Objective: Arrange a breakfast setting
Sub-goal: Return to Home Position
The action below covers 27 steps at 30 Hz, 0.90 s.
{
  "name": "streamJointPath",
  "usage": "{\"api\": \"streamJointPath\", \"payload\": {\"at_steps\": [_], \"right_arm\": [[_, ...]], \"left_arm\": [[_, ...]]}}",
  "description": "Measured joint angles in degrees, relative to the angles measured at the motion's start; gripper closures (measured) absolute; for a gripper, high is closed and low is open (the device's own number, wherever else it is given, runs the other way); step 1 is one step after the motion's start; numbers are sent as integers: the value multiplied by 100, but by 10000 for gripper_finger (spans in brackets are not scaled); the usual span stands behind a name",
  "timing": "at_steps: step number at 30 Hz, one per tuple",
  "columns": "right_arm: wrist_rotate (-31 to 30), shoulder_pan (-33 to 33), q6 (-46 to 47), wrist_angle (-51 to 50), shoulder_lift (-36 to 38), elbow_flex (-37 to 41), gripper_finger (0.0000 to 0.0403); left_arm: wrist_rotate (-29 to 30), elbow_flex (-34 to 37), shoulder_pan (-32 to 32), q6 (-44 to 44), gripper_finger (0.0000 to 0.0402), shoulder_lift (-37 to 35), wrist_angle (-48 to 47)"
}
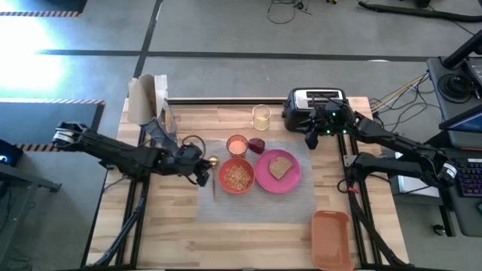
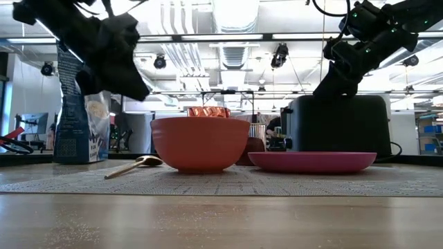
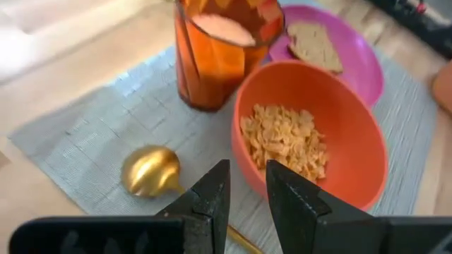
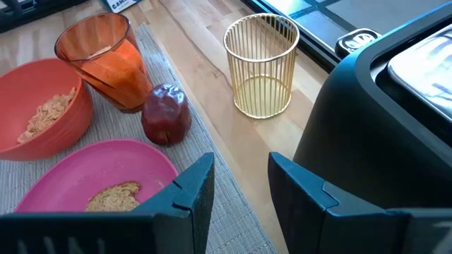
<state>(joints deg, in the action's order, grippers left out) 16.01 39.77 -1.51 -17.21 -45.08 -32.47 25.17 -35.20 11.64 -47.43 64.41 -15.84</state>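
On a grey placemat (image 1: 226,207) the orange-red bowl (image 1: 236,178) holds cereal. Beside it the pink plate (image 1: 290,179) carries the toast slice (image 1: 281,165). The orange cup (image 1: 237,144) and the dark red fruit (image 1: 257,144) stand behind them. The gold spoon (image 3: 150,169) lies flat on the mat, left of the bowl. My left gripper (image 3: 247,197) hovers above the spoon's handle, open by a narrow gap with nothing between its fingers. My right gripper (image 4: 240,190) hangs open and empty over the table's far right, beside the toaster (image 1: 316,105).
A gold wire holder (image 1: 261,117) stands behind the cup. A cereal bag (image 1: 147,98) stands at the far left. An orange tray (image 1: 331,237) lies at the near right corner. Bare wood shows along the table's near edge.
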Motion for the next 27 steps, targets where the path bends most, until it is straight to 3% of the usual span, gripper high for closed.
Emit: {"api": "streamJointPath", "payload": {"at_steps": [9, 17, 27], "right_arm": [[1, 0, 0, 0, -1, 0, 280], [1, 0, 0, 0, -2, 0, 280], [0, 0, 0, -1, -1, 0, 280]], "left_arm": [[447, 660, 0, 47, 326, -1114, 207], [568, 1756, 0, 361, 326, -1650, 2189], [540, 2890, 0, 371, 326, -1633, 4241]]}}
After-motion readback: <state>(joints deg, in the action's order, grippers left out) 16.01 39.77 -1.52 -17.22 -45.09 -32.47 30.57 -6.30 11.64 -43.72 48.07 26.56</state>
